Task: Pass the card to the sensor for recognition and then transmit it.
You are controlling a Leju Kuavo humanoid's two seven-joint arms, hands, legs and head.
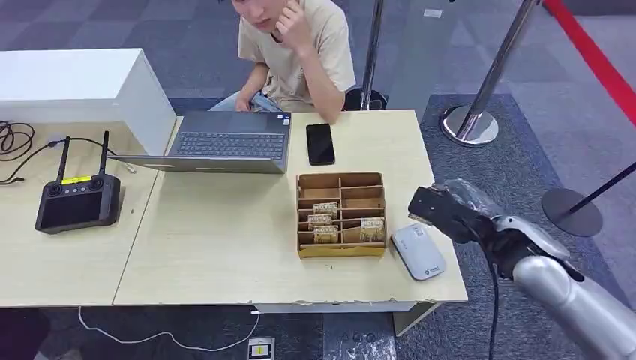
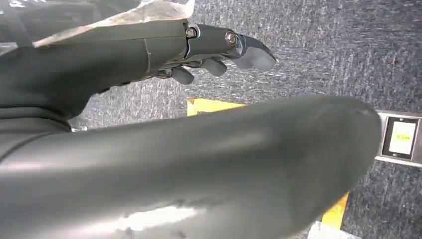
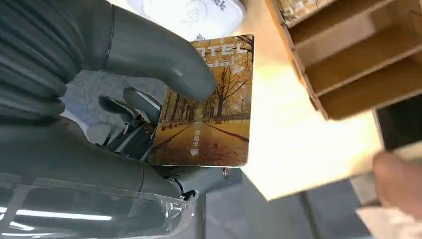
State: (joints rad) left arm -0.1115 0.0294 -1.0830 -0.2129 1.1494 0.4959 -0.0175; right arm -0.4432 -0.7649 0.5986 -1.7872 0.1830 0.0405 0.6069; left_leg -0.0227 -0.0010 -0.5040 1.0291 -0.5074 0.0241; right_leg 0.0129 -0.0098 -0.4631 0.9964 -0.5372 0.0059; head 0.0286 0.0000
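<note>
Holding card (image 3: 209, 104), right hand (image 3: 149, 99) near white sensor (image 1: 418, 251).

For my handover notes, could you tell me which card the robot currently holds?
The autumn-trees card pinched in the right hand; the others sit in the cardboard box.

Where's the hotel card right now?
The card is pinched in the right hand, beside the table's right edge, near the white sensor.
</note>
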